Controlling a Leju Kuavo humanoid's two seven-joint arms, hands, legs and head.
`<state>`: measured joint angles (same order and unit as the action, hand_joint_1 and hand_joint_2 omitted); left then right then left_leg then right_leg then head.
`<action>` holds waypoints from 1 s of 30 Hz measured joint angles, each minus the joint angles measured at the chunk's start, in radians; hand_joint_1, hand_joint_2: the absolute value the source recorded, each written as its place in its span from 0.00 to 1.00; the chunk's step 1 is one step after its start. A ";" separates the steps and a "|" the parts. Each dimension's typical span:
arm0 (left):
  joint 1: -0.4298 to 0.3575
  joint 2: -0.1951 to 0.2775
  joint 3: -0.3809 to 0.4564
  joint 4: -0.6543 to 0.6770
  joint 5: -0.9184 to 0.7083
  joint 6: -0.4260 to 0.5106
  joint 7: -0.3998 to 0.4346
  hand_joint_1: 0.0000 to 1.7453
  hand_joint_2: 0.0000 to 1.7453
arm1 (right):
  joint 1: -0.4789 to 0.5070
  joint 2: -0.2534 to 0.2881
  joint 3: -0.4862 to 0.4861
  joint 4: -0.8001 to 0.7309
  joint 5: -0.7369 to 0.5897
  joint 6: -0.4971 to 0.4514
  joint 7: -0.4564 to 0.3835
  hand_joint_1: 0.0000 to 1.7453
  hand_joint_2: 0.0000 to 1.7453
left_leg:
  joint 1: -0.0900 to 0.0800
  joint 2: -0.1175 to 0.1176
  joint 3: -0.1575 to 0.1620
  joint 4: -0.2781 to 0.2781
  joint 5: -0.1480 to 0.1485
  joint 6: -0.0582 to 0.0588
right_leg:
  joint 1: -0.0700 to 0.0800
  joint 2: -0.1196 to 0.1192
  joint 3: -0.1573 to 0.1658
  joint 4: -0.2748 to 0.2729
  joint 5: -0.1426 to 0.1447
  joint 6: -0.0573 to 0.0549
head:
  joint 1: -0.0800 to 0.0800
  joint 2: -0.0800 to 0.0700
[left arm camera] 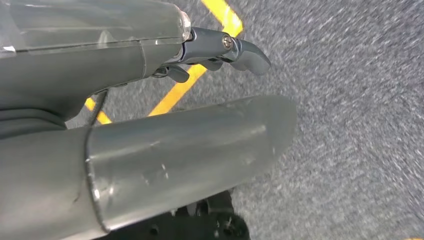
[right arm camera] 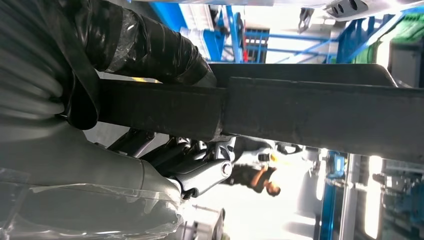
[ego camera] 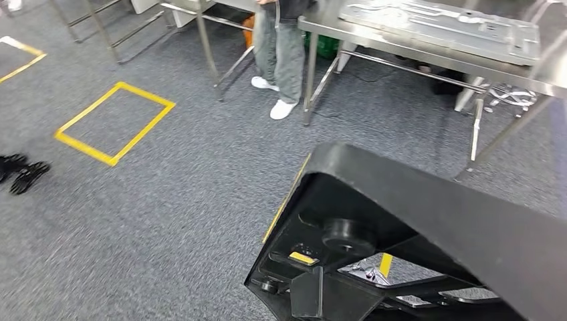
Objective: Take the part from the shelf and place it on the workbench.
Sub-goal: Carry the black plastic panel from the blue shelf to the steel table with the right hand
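The large black frame-shaped part (ego camera: 428,221) fills the lower right of the head view, carried above the carpet, with yellow floor tape showing past one edge. In the right wrist view my right hand (right arm camera: 150,165) grips a flat bar of the part (right arm camera: 310,115), the dark thumb over it and the fingers (right arm camera: 200,172) curled under it. My left hand (left arm camera: 210,95) hangs over the grey carpet with nothing between its thumb and fingers (left arm camera: 240,50). The steel workbench (ego camera: 401,55) stands at the far right, with a grey metal panel (ego camera: 441,27) lying on it.
A person (ego camera: 281,53) in grey trousers and white shoes stands at the workbench's left end. A yellow tape square (ego camera: 114,124) marks the carpet on the left. Two black objects (ego camera: 20,174) lie at the left edge. More steel table legs (ego camera: 207,40) stand behind.
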<state>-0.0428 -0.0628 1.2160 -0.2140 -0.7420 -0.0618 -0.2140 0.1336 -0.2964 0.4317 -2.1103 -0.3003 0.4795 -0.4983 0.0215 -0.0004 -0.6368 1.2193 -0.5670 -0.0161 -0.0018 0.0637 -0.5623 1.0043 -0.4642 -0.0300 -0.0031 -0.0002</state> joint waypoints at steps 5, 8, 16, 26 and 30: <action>-0.001 0.001 0.002 0.000 0.000 -0.001 0.000 0.00 0.00 | -0.002 0.000 -0.001 0.001 -0.002 0.002 0.005 1.00 1.00 | -0.004 -0.065 0.090 -0.211 0.078 0.018 | -0.006 0.055 -0.008 0.010 -0.008 0.026 | 0.000 0.000; -0.006 0.000 0.003 0.000 0.002 -0.001 -0.001 0.00 0.00 | -0.003 0.000 -0.002 0.002 -0.003 0.001 0.011 1.00 1.00 | 0.001 -0.033 0.099 -0.227 0.087 0.038 | -0.006 0.032 -0.018 0.025 -0.017 0.044 | 0.001 0.000; -0.003 -0.001 0.018 0.000 0.006 0.001 0.001 0.00 0.00 | -0.012 0.004 -0.002 0.010 0.004 -0.028 0.015 1.00 1.00 | 0.001 0.066 0.123 -0.233 0.068 0.042 | -0.019 -0.081 -0.094 0.154 -0.035 0.062 | 0.002 0.000; -0.014 -0.002 0.020 0.000 0.003 -0.001 0.015 0.00 0.00 | -0.025 0.007 0.003 0.008 0.004 -0.048 0.012 1.00 1.00 | 0.000 0.025 0.084 -0.079 -0.047 -0.003 | -0.009 -0.060 -0.008 -0.008 0.009 0.005 | 0.001 0.000; -0.007 -0.002 0.022 0.000 0.003 -0.001 0.018 0.00 0.00 | -0.025 0.008 0.009 0.010 0.004 -0.047 0.012 1.00 1.00 | -0.001 0.004 -0.003 0.038 -0.043 0.000 | -0.004 -0.009 -0.001 -0.006 0.004 0.002 | 0.001 0.000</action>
<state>-0.0500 -0.0645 1.2380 -0.2140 -0.7390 -0.0631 -0.1965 0.1082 -0.2880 0.4409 -2.1003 -0.2966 0.4330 -0.4860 0.0208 0.0032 -0.6397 1.2575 -0.6097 -0.0162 -0.0054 0.0550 -0.5633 0.9988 -0.4602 -0.0282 -0.0021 -0.0004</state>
